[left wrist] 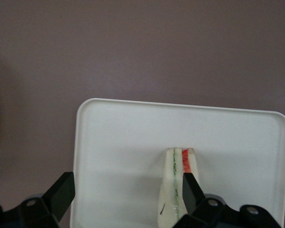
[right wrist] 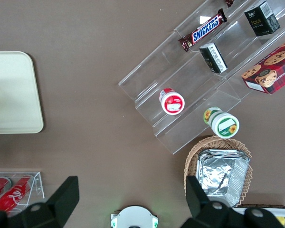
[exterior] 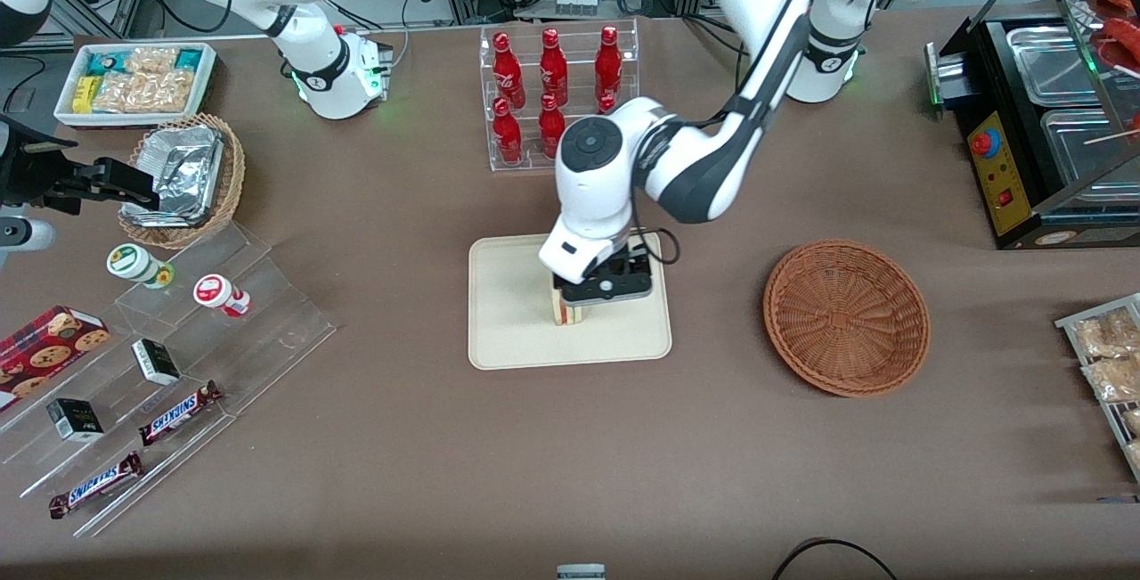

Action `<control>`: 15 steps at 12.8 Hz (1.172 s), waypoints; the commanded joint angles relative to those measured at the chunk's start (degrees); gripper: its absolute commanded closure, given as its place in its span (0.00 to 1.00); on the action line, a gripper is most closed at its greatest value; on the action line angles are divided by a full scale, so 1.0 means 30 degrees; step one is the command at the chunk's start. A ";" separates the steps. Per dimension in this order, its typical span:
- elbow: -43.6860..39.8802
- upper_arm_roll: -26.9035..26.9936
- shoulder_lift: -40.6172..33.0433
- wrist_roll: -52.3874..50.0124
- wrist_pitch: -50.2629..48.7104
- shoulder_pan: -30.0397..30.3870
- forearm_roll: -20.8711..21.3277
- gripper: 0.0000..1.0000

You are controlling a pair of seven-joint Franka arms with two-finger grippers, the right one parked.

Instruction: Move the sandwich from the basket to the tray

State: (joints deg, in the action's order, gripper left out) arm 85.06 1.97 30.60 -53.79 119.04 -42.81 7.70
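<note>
The sandwich point(exterior: 567, 309), pale bread with a green and an orange-red stripe, stands on edge on the cream tray point(exterior: 508, 335). My left gripper point(exterior: 606, 289) hangs high over the tray, right above the sandwich. In the left wrist view the gripper point(left wrist: 129, 183) is open wide. The sandwich point(left wrist: 173, 190) rests on the tray point(left wrist: 123, 137) well below the fingers, and neither finger point(left wrist: 61, 192) touches it. The reddish-brown basket point(exterior: 846, 317) sits beside the tray toward the working arm's end, with nothing in it.
A clear rack of red bottles point(exterior: 557, 94) stands farther from the front camera than the tray. Toward the parked arm's end are a stepped acrylic shelf with snacks point(exterior: 178, 357), a tan wicker basket of foil trays point(exterior: 183, 179) and a white bin point(exterior: 134, 81). A black appliance point(exterior: 1051, 134) stands at the working arm's end.
</note>
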 commanded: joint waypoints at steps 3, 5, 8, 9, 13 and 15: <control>0.1175 -0.0099 -0.2989 0.1112 -0.1913 0.2460 -0.0135 0.00; 0.1294 -0.0099 -0.4277 0.2423 -0.3459 0.3310 -0.0749 0.01; 0.1439 -0.0099 -0.6006 0.6374 -0.6214 0.5446 -0.1921 0.01; 0.1876 -0.0099 -0.6679 0.7054 -0.6454 0.5888 -0.1952 0.01; 0.4310 -0.0069 -0.9524 0.9921 -0.6513 0.7848 -0.1952 0.01; 0.4341 -0.0069 -1.0111 1.0779 -0.6893 0.8526 -0.1953 0.01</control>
State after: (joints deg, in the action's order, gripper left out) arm 95.75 2.33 3.59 -24.27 99.20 -19.30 2.47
